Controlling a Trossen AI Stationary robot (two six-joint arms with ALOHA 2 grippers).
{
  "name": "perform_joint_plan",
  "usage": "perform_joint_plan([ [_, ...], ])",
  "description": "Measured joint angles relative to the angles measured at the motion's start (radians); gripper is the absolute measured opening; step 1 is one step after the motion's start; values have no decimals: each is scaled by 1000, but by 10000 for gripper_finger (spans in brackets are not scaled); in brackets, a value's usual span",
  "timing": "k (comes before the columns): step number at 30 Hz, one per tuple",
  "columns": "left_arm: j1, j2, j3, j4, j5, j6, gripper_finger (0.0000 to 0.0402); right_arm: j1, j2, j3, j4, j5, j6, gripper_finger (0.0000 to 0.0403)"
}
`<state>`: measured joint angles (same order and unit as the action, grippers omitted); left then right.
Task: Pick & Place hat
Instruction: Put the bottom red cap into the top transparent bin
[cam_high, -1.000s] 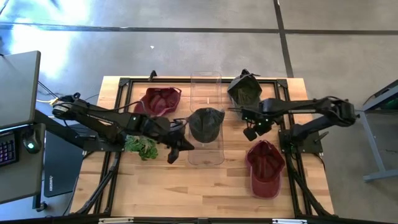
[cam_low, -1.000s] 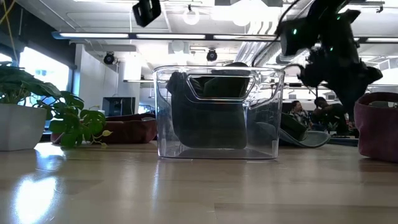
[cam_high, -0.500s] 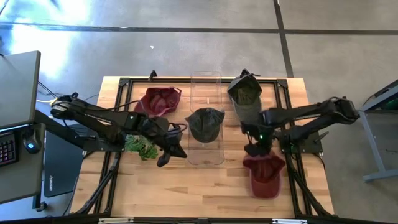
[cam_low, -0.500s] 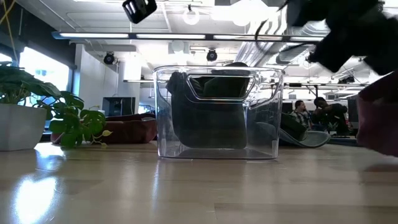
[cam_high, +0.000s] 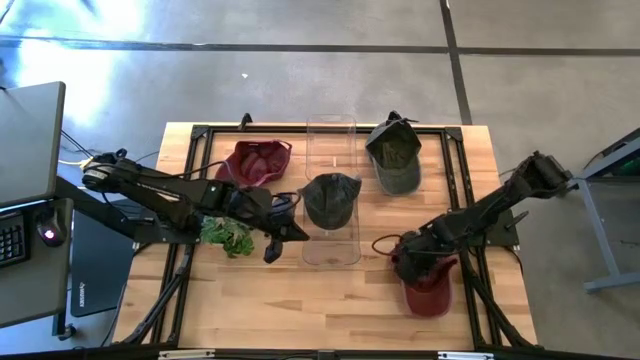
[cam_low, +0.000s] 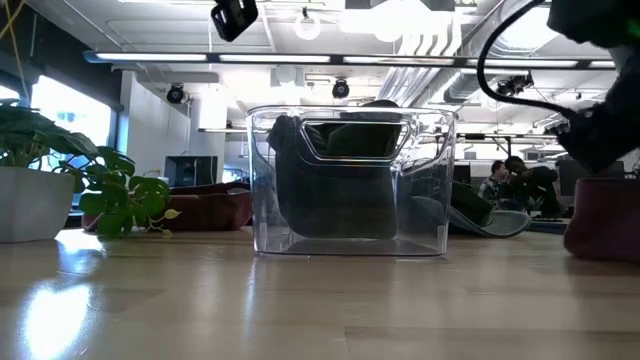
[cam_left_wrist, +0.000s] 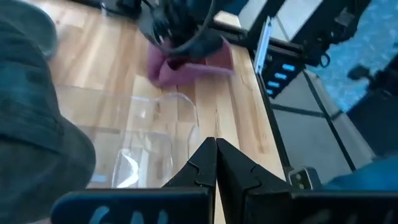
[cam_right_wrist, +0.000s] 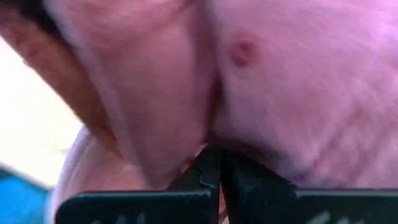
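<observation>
Right gripper (cam_high: 403, 258) down on the maroon cap (cam_high: 428, 283) at the table's near right, fingers shut but not yet gripping it. Left gripper (cam_high: 285, 232) beside the clear bin (cam_high: 331, 251), fingers pressed together, holding nothing.

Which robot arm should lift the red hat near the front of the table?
The right. The right gripper is already down on that maroon hat, fingers shut with none of its fabric between them. The left gripper is shut, empty, beside the clear bin.
</observation>
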<state>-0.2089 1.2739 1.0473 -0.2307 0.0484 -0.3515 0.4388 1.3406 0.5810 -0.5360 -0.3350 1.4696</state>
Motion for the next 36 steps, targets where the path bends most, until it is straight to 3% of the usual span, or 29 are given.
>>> perform_joint_plan([
  [3,0,0,0,1,-26,0,1,-15,-18,-5,19,-90,-49,0],
  [9,0,-2,0,1,-62,-26,1,-27,-132,150,-236,-97,-120,0],
  [13,0,-3,0,5,-79,-52,1,-30,-216,206,-345,-48,-98,0],
  [16,0,-3,0,5,-95,-62,1,-40,-253,157,-406,53,19,0],
  [20,0,-3,0,5,-118,-72,1,-47,-260,8,-255,43,118,0],
  [26,0,-3,0,6,-148,-72,1,-48,-211,-174,172,171,169,0],
  [32,2,-3,0,5,-160,-73,1,-50,-242,-94,64,146,122,0],
  [36,2,-3,0,6,-173,-74,1,-50,-251,37,12,183,-32,0],
])
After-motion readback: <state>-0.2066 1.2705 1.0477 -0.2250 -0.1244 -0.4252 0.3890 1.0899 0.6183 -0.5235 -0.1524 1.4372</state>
